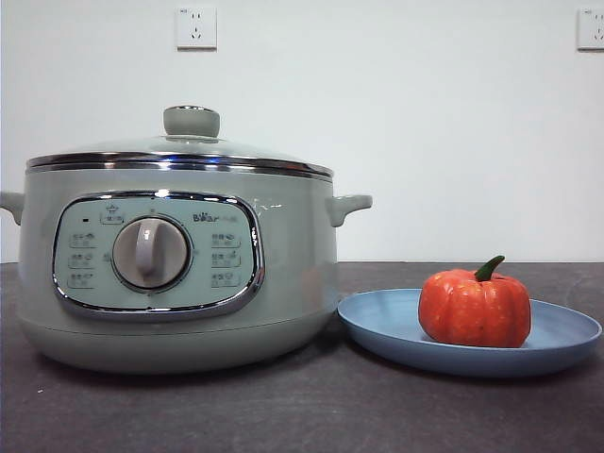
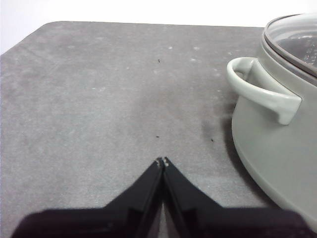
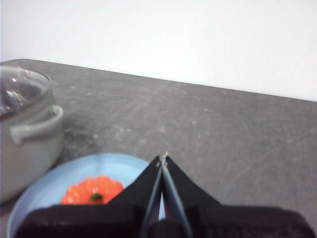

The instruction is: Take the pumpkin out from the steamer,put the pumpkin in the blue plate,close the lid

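While the pumpkin (image 1: 475,309) is sitting on the blue plate (image 1: 377,326) beside the lidded steamer (image 1: 283,283), both empty grippers (image 2: 162,160) (image 3: 163,157) are closed; it looks light, rigid and easiest to grip across its ribs.

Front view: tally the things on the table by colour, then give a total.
Pale green: 2, the steamer and the knob of the lid closed on it
Light blue: 1, the blue plate
Orange-red: 1, the pumpkin on that plate
Total: 4

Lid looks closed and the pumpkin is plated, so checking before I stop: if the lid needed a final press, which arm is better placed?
Left, probably. The left gripper hangs shut beside the steamer, whose lid sits on; the right gripper is short of the blue plate.
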Robot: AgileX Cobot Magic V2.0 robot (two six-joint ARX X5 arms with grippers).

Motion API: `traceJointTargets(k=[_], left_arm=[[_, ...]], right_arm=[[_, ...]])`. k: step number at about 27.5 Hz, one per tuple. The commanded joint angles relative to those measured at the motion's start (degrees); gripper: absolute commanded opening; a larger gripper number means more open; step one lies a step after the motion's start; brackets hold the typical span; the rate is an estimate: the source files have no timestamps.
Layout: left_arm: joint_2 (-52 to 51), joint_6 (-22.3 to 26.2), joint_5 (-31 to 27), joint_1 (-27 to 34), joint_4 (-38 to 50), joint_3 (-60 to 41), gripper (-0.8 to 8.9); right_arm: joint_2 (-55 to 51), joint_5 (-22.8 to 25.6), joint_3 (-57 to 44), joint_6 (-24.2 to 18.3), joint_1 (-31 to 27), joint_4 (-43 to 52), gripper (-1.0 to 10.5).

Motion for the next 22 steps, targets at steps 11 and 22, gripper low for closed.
traceJointTargets(k=[11, 22], left_arm=[[-0.07, -0.37, 0.15, 0.22, 0.24, -1.01, -0.03], [-0.07, -0.37, 0.13, 0.22, 0.24, -1.01, -0.03]], right_arm=[[-2.6, 0.15, -7.37, 0.48, -0.15, 1.07, 0.0], [-5.38, 0.09, -8.48, 1.86, -0.13, -2.49, 0.0]])
